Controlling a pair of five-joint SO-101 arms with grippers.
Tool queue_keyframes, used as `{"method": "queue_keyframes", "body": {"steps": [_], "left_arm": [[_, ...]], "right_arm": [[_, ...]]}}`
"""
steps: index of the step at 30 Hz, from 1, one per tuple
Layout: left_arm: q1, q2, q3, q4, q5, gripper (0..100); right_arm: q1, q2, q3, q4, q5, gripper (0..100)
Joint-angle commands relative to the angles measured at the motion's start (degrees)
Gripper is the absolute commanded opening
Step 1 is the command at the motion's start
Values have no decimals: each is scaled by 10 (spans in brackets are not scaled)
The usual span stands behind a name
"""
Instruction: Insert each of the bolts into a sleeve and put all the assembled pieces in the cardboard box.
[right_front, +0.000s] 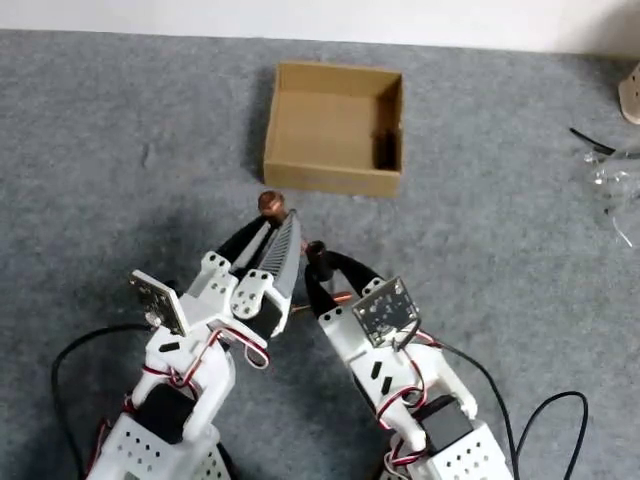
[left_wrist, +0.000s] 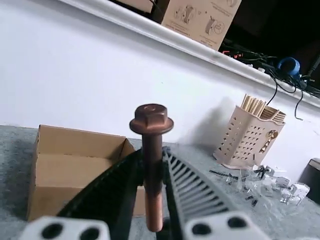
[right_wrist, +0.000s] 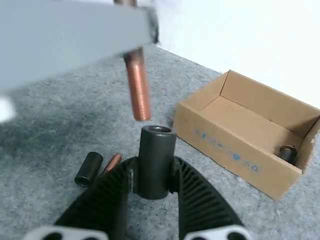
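On the grey felt-like table cover (right_front: 500, 250), the copper hex-headed bolt (left_wrist: 151, 170), clamped upright by the left gripper (right_front: 272, 218), hangs just above the dark cylindrical sleeve (right_wrist: 156, 162) pinched in the right gripper (right_front: 322, 262), with the brown cardboard box (right_front: 330, 180) at their 12 o'clock; insertion seems in hand, needing straight, aligned lowering.

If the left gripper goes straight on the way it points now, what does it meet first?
Probably the white wall behind the cardboard box: the left gripper, shut on the bolt, points at it. It should pass above the box.
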Motion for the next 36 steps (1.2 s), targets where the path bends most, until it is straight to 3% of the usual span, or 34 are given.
{"method": "queue_keyframes", "body": {"steps": [1, 12, 36], "left_arm": [[-7, -4, 9, -12, 1, 6], [47, -4, -11, -13, 1, 6], [43, 0, 15, -11, 2, 6]], "right_arm": [[-7, -10, 59, 0, 6, 5], [-8, -10, 59, 0, 6, 5], [-21, -10, 58, 0, 7, 5]]}}
